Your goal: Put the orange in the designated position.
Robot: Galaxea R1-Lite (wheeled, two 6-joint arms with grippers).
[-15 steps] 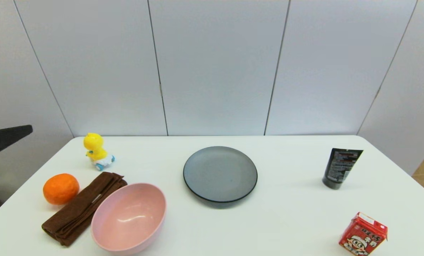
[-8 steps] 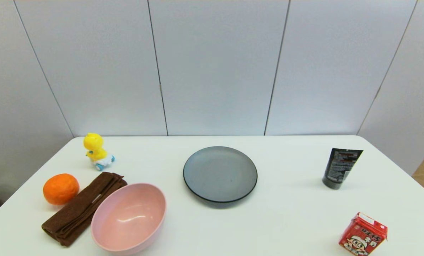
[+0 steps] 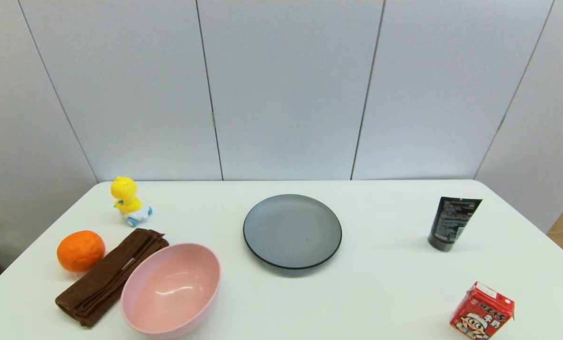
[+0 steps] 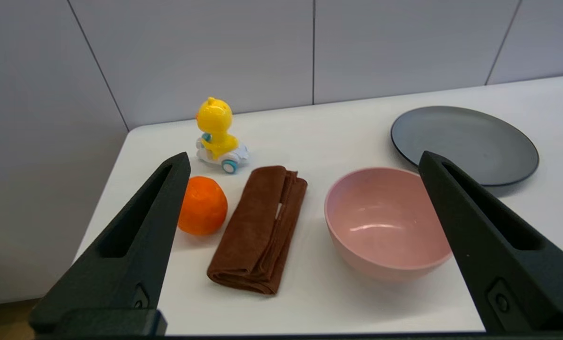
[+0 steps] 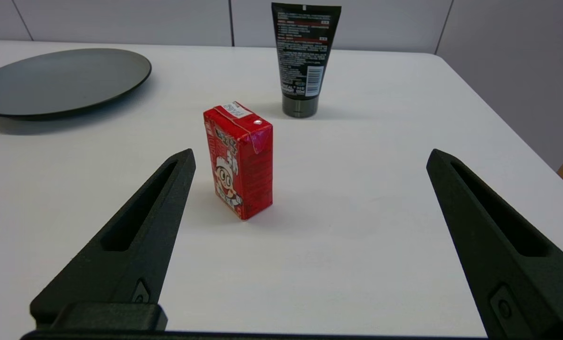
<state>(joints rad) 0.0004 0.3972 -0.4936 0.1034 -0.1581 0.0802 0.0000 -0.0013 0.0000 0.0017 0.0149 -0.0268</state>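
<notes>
— Is the orange (image 4: 202,206) already at its place?

— I think yes. It lies on the bare white table (image 3: 385,283), touching nothing, with the brown folded cloth (image 4: 257,231) just beside it. The left gripper (image 4: 302,163) holds nothing; its fingers are spread wide and the orange is ahead of it, near its left finger.

— And beyond the orange?

— The yellow toy duck (image 4: 217,135). Toward the other finger stand the pink bowl (image 4: 385,224) and the grey plate (image 4: 465,141).

— The right gripper (image 5: 309,160)?

— Parked and spread as well, with the red carton (image 5: 239,158) ahead between its fingers. I judge nothing much is left.
</notes>
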